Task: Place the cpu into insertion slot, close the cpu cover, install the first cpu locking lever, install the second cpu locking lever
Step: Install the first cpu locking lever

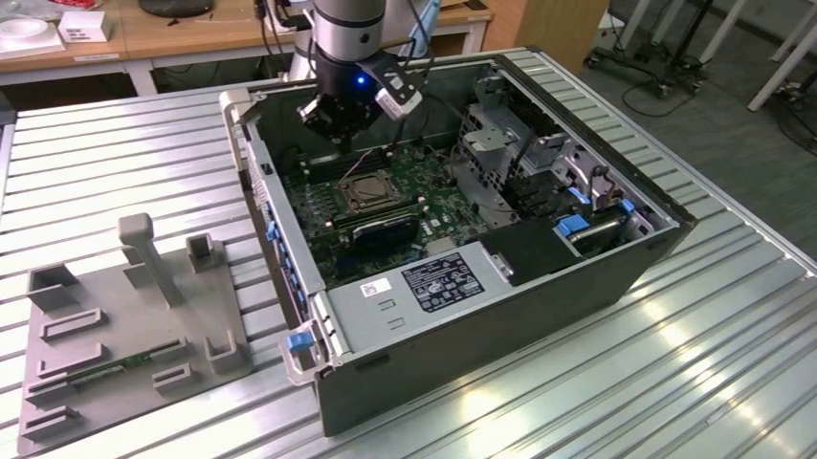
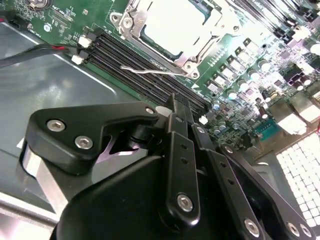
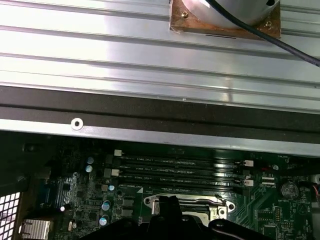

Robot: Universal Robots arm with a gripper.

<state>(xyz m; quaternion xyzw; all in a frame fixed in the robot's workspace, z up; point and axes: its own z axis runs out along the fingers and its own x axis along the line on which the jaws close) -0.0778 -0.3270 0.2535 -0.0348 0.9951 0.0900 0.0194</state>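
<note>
The cpu (image 2: 175, 22) lies in the insertion slot (image 1: 366, 193) on the green board, its pale metal face showing through the window of the cpu cover (image 2: 165, 52), which lies flat over it. A thin wire locking lever (image 2: 150, 71) reaches out from the socket's corner over the memory slots; it is not latched. My gripper (image 1: 335, 129) hangs above the board, a little behind the socket in the exterior view. Its black fingers (image 2: 180, 130) are pressed together with nothing between them. In the first wrist view the gripper (image 3: 169, 202) shows just in front of the socket.
The open computer case (image 1: 275, 239) lies on a ribbed metal table. Black memory slots (image 2: 135, 65) run beside the socket. A drive cage (image 1: 498, 143) and a labelled power supply (image 1: 434, 282) stand close by. A grey fixture (image 1: 128, 316) sits at the exterior view's left.
</note>
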